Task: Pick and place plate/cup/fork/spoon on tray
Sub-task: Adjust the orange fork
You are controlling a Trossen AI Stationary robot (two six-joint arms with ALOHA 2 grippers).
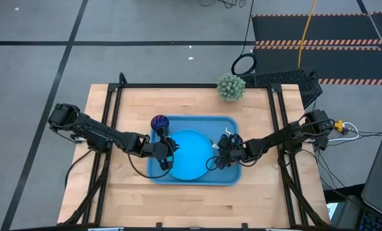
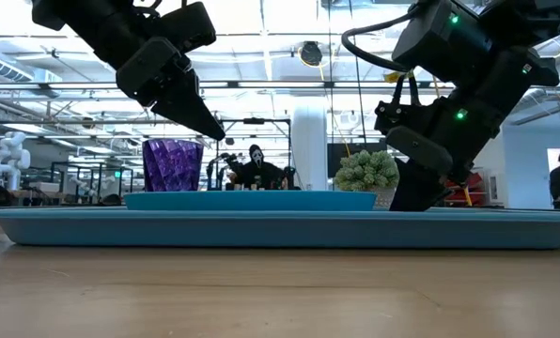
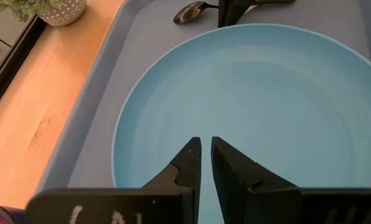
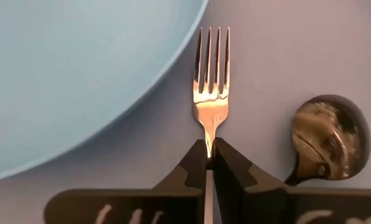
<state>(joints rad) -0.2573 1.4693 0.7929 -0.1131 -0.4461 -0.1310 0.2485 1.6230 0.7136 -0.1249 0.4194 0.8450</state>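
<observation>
My table (image 1: 178, 205) is light wood planking with a black frame, centred in the high view. Around it I see grey floor (image 1: 37, 70) crossed by dark lines. At upper right lie black mats (image 1: 319, 29) edged in orange-and-black stripes, with a yellow cable (image 1: 306, 32) running across them. A small potted plant (image 1: 231, 87) sits at the table's far edge. In the low view, a bright hall stretches behind: ceiling beams, strip lights, a white pillar (image 2: 310, 150) near centre.

A robotics lab: open industrial hall, white humanoid robot (image 2: 9, 155) behind, hazard-striped floor mats (image 1: 319, 29), cabling.
</observation>
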